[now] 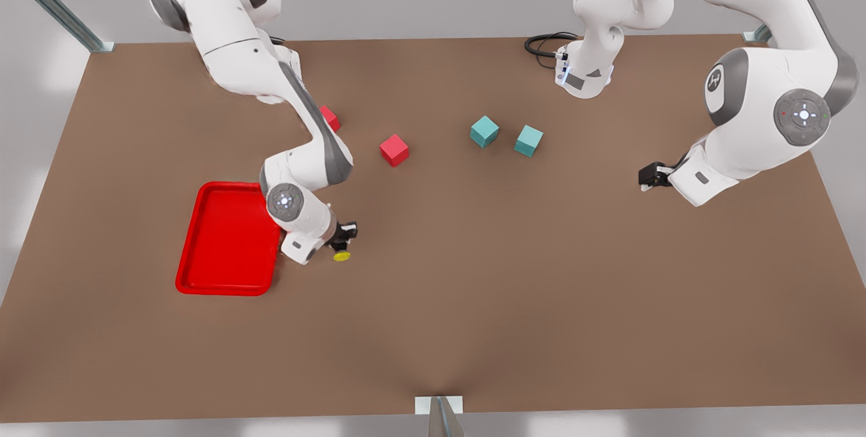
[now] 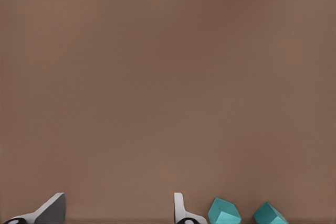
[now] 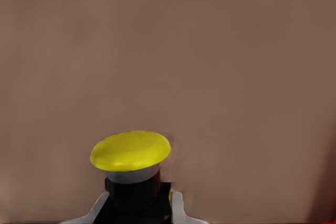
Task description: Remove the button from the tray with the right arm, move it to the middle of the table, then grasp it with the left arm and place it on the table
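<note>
Gripped by its dark body between the fingers of the right gripper (image 1: 344, 239), the yellow-capped button (image 1: 342, 256) is seen just off the right-hand edge of the red tray (image 1: 226, 241) in the lower left of the front view, cap turned toward the camera. In the right wrist view the button (image 3: 131, 153) is shown close up, its grey collar and black housing clamped between two pale fingertips (image 3: 177, 205) over bare table (image 1: 507, 288). The right arm (image 1: 298, 132) is bent down from the upper left of the frame, partly covering the tray's upper-right corner. Across the table, at the right of the frame, the left gripper (image 1: 648, 175) is held above the surface on the left arm (image 1: 764, 105); its fingers (image 2: 52, 209) are seen spread apart with nothing between them. Two teal cubes (image 1: 506, 136) are placed side by side at centre frame, with one red cube (image 1: 394, 150) to their left and a second red cube (image 1: 330, 118) partly hidden behind the right arm. A circular emblem is visible on the left arm's grey joint cover, though no wording can be read.
</note>
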You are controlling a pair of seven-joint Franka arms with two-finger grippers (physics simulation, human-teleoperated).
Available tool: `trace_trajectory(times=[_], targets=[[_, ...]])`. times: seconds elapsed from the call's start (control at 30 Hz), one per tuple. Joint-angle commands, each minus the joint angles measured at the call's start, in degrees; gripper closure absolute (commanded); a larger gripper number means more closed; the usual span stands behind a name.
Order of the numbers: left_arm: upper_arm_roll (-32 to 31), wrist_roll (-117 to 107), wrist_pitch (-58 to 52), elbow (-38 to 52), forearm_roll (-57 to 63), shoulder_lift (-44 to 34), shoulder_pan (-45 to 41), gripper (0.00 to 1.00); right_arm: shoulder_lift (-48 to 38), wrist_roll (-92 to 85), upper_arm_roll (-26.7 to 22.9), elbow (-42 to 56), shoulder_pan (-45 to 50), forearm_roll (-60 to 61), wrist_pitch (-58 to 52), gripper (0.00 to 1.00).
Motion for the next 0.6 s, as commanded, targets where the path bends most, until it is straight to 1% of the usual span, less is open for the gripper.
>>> trace_trajectory(times=[0.0, 0.03, 0.07, 0.13, 0.2, 0.33, 0.47, 0.5, 0.53, 0.57], targets=[[-0.04, -0.02, 0.0, 0.02, 0.03, 0.04, 0.0, 0.0, 3.32, 40.78, 0.09, 5.33, 5.0, 3.35, -4.69, 0.56], [0.04, -0.02, 0.0, 0.02, 0.03, 0.04, 0.0, 0.0, 6.66, 41.66, 0.36, 9.9, 7.02, 8.27, -4.33, 0.56], [-0.04, -0.02, 0.0, 0.02, 0.03, 0.04, 0.0, 0.0, 8.78, 43.68, 0.44, 12.63, 9.13, 9.07, -3.81, 0.56], [0.04, -0.02, 0.0, 0.02, 0.03, 0.48, 0.0, 0.0, 14.57, 51.93, 0.36, 21.15, 13.09, 10.12, -1.97, 0.56], [-0.04, -0.02, 0.0, 0.02, 0.03, 0.57, 0.0, 0.0, 17.13, 53.18, 0.36, 21.69, 14.58, 12.06, 5.06, 0.56], [0.04, -0.02, 0.0, 0.02, 0.03, 0.57, 0.0, 0.0, 21.43, 53.18, 0.36, 21.69, 18.27, 12.06, 12.89, 0.55], [0.04, -0.02, 0.0, 0.02, 0.03, 0.57, 0.0, 0.0, 24.86, 52.65, 0.36, 21.86, 19.24, 11.97, 16.76, 0.55], [0.04, -0.02, 0.0, 0.02, 0.03, 0.57, 0.0, 0.0, 25.21, 52.65, 0.36, 21.86, 19.33, 11.97, 16.85, 0.54], [0.04, -0.02, 0.0, 0.02, 0.03, 0.57, 0.0, 0.0, 25.21, 52.65, 0.36, 21.86, 19.24, 11.97, 16.85, 0.37], [0.04, -0.02, 0.0, 0.02, 0.03, 0.74, 0.0, 0.0, 25.21, 52.65, 0.36, 21.86, 19.33, 11.88, 16.85, 0.0]])
